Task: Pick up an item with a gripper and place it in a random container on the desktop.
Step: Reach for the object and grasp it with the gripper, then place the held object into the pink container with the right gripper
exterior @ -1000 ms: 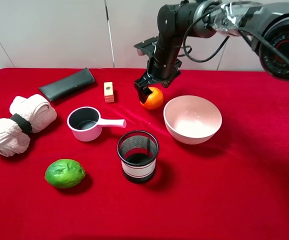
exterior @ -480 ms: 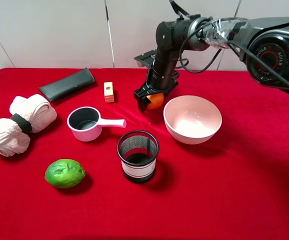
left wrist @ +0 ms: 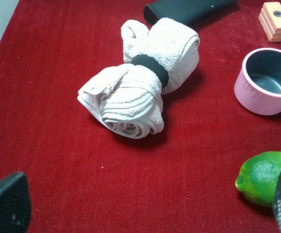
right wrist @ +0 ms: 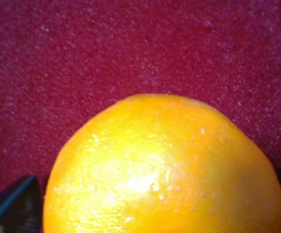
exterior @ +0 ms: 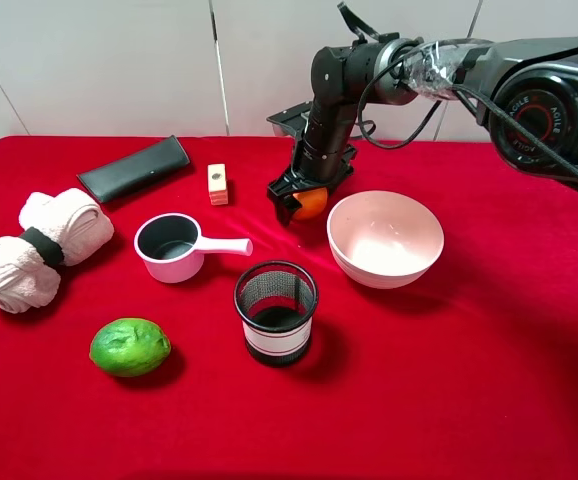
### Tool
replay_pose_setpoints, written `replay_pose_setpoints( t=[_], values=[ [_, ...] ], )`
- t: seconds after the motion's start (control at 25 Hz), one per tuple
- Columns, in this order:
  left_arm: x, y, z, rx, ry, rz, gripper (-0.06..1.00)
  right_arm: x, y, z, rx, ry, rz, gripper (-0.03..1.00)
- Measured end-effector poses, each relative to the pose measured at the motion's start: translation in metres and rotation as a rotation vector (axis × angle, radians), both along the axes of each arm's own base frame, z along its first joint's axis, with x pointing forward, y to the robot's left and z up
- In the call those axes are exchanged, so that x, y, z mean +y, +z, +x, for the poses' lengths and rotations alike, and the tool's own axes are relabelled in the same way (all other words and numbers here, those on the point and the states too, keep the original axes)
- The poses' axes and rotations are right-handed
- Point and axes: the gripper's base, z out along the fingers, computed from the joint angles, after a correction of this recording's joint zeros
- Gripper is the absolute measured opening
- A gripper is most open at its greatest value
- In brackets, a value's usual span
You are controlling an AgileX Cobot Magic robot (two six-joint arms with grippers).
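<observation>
The orange point(exterior: 312, 204) rests on the red cloth point(exterior: 469, 400) behind the containers, left of the large pink bowl. My right gripper point(exterior: 299, 200) is down over it, jaws open on either side. In the right wrist view the orange point(right wrist: 165, 165) fills the lower middle of the frame, with a dark fingertip point(right wrist: 9, 206) at its edge. The pink saucepan cup point(exterior: 174, 248) stands to the front left, handle pointing right, and shows in the left wrist view point(left wrist: 267, 80). My left gripper point(left wrist: 140, 213) is open and empty above the cloth near the towel; it is out of the high view.
A large pink bowl point(exterior: 389, 272) and a black mesh cup point(exterior: 276, 310) stand near the orange. A green lime point(exterior: 129, 346), a rolled towel point(exterior: 34, 250), a black case point(exterior: 134, 168) and a wooden block point(exterior: 217, 184) lie to the left.
My right gripper has come down around the orange, which sat beside its fingers one second ago. The orange and the other things have not moved.
</observation>
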Motion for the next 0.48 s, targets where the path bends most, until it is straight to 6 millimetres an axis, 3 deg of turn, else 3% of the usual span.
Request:
replay_pose_setpoints(
  t=[0.48],
  values=[
    [0.0,0.0,0.0,0.0,0.0,0.0,0.99,-0.0001,0.0,0.0,0.0,0.0,-0.001,0.55]
  ],
)
